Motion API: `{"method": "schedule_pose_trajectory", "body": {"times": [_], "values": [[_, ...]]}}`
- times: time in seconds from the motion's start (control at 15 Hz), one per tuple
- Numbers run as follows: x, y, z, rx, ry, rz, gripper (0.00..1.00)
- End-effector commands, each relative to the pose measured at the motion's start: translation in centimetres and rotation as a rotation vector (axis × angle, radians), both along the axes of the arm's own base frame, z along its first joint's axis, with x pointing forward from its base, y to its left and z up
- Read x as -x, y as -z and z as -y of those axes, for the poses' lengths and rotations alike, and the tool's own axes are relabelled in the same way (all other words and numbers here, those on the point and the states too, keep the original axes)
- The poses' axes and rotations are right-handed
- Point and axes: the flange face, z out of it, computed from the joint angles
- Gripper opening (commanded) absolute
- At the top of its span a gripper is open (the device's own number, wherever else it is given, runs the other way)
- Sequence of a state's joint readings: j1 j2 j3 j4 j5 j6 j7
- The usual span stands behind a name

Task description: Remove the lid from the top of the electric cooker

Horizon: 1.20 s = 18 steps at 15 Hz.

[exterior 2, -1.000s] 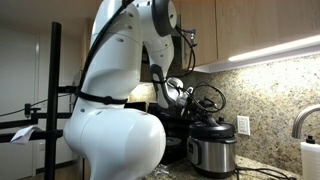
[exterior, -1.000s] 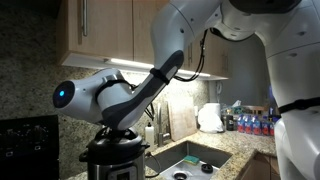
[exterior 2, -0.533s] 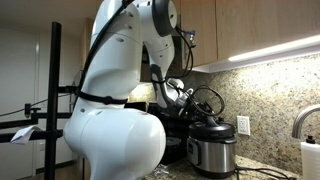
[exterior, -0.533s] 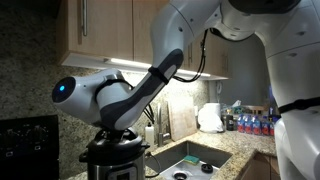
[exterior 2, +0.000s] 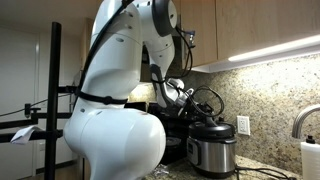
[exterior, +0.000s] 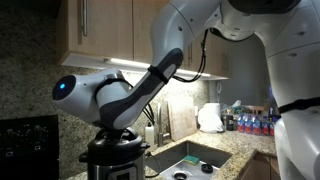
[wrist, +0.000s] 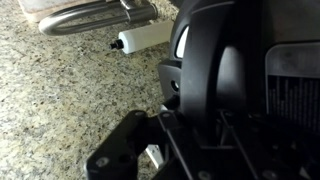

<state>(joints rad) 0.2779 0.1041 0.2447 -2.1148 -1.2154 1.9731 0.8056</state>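
The electric cooker (exterior: 112,165) (exterior 2: 212,152) is a steel cylinder with black trim, standing on the granite counter. Its black lid (exterior: 100,150) (exterior 2: 213,128) sits on top of it. My gripper (exterior 2: 205,114) is steeply tilted over the lid; in an exterior view the white wrist (exterior: 105,100) hides the jaws. In the wrist view the lid's raised black handle (wrist: 212,60) fills the right half. My gripper (wrist: 196,118) is shut around the handle, with the dark fingers (wrist: 128,150) pressed against it.
A black boxy appliance (exterior: 25,140) stands beside the cooker. A sink (exterior: 192,157) with a faucet lies beside the cooker. Bottles (exterior: 250,122) and a white bag (exterior: 210,117) line the far counter. Wood cabinets (exterior: 100,30) hang overhead. A white bottle stands on the granite (wrist: 60,95).
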Motion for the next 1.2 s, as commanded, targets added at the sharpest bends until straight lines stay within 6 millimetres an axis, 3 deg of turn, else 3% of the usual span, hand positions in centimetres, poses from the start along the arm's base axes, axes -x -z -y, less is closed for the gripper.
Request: {"method": "schedule_pose_trajectory", "body": {"times": [0.0,0.27,0.47,0.87,1.13], "values": [[-0.2,-2.0,1.6,0.016,0.062,0.004,0.02],[0.6,-5.3,1.9,0.095,0.135,0.072,0.02],[0.7,-6.4,2.2,0.141,0.188,0.076,0.02],[0.9,-5.9,2.4,0.175,0.238,0.053,0.02],[1.2,-5.6,3.9,0.162,0.292,0.028,0.02]]}}
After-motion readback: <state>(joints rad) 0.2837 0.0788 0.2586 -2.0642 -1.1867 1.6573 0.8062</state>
